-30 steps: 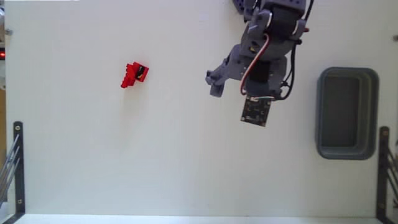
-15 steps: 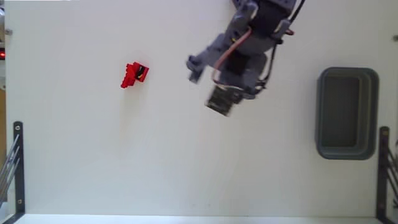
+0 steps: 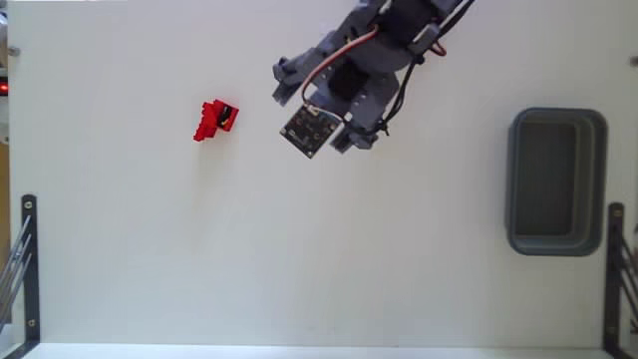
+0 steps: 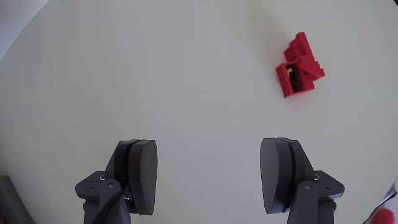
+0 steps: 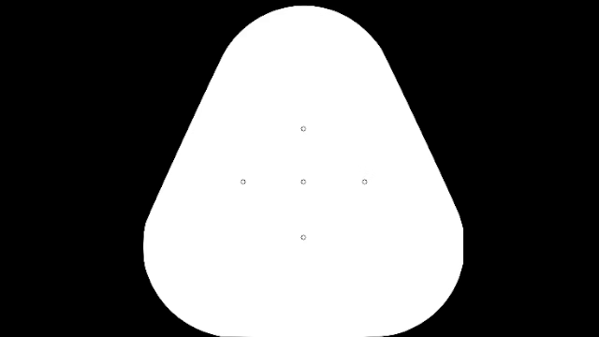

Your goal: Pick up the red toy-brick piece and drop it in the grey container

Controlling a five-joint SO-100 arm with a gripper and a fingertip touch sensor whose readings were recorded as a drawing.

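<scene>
Red toy-brick piece (image 3: 214,121), a tiny bright-red plastic block of irregular stepped shape with a small dark spot, is lying on the white desk (image 3: 199,259) at the left of the fixed view, clear of everything. In the wrist view the same piece (image 4: 299,66) is sitting up and to the right, well ahead of the fingertips and off their centre line, with its dark recess facing the camera.

Further right in the fixed view, the grey plastic arm is reaching down from the top edge, and its two-finger tool (image 3: 287,83) is hanging over the desk, near the brick but apart from it. In the wrist view the tool (image 4: 210,163) is standing wide open and empty, with bare desk showing between the two dark rounded fingers (image 4: 142,168).

Farthest right in the fixed view, the dark-grey rectangular plastic container (image 3: 601,179), with rounded corners and a thick rim, is waiting well apart from the brick, with nothing seen inside it.

The brick is looking light, hard and smooth, so it is likely to skid or twist if it is nudged on one side only. Its stepped outline is offering few parallel faces; the flatter sides of the blocky body are probably the best hold, with the fingers straddling it squarely.
</scene>
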